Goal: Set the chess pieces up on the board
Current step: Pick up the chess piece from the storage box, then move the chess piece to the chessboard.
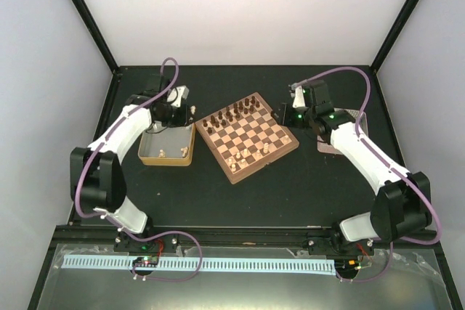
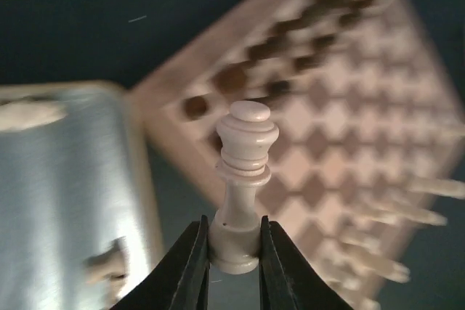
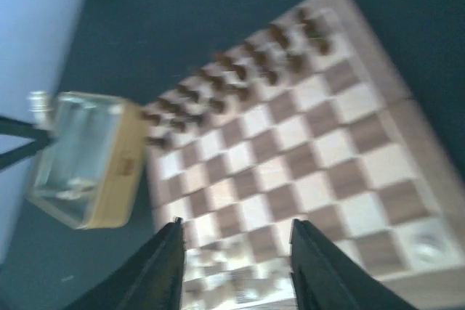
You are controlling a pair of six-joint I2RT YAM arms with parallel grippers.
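From above, the square wooden checkered board (image 1: 247, 136) has bare middle squares, room to come down. Dark brown turned pieces (image 1: 231, 115) crowd its 11 o'clock edge; pale cream pieces (image 1: 251, 155) stand along its 5 o'clock edge. A tan rectangular tray (image 1: 164, 159) sits just beside at 9 o'clock, only a narrow strip between. My left pincer (image 2: 233, 234), clamped on a tall cream piece (image 2: 245, 150), hangs near that strip. Black tabletop (image 1: 290, 194) at 6 o'clock lies open.
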